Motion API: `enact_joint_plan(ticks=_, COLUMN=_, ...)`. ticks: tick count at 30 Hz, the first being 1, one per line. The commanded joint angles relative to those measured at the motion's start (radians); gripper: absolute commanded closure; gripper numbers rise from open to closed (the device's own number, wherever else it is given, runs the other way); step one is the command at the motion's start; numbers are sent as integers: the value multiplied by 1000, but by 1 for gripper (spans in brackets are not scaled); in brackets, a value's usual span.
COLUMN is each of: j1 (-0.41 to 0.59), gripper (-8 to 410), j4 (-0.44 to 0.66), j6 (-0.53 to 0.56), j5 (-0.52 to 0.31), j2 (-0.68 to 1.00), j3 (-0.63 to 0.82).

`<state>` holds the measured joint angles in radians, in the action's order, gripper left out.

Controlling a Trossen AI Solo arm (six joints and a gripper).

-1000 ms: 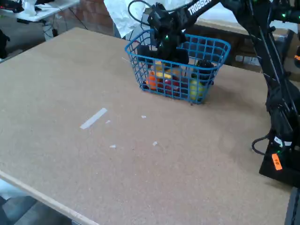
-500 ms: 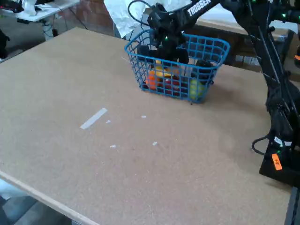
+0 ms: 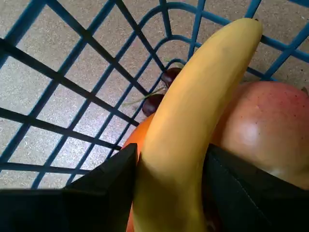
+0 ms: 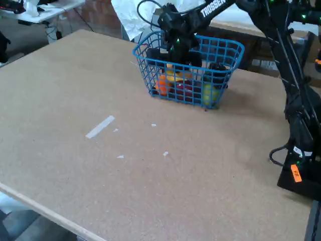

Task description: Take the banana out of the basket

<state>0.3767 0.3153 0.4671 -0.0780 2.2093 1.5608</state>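
Observation:
The blue wire basket (image 4: pixel 175 95) stands at the far middle of the table, and its grid (image 3: pixel 82 36) fills the wrist view. Inside it the yellow banana (image 3: pixel 193 121) runs from bottom centre to upper right, resting against a red-yellow round fruit (image 3: pixel 260 130). My gripper (image 3: pixel 171 159) is down in the basket, its black fingers (image 3: pixel 106 188) pressed on both sides of the banana's lower part. From the fixed view the gripper (image 4: pixel 175 57) reaches over the basket's rim, with a bit of banana (image 4: pixel 173 77) showing through the wires below it.
An orange fruit (image 4: pixel 161 85), a yellow-green fruit (image 4: pixel 209 93) and dark cherries (image 3: pixel 153 102) share the basket. A strip of tape (image 4: pixel 100 126) lies on the table to the left. The arm's base (image 4: pixel 301 170) stands at the right edge.
The gripper and banana have stayed at the same height inside the basket, and the basket's right end has shifted a little to the left.

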Motion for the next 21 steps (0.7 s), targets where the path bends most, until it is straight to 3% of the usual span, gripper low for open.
enact_joint_plan(ticks=1, j1=-3, gripper=399, j4=3, j6=0, j5=-10, j2=-45, j3=0)
enact_joint_plan(ticks=12, j1=-4, gripper=402, j4=5, j6=-29, j5=-70, j2=-180, j3=0)
enact_joint_plan(ticks=21, j1=-5, gripper=402, j4=9, j6=-42, j5=-71, j2=-266, j3=0)
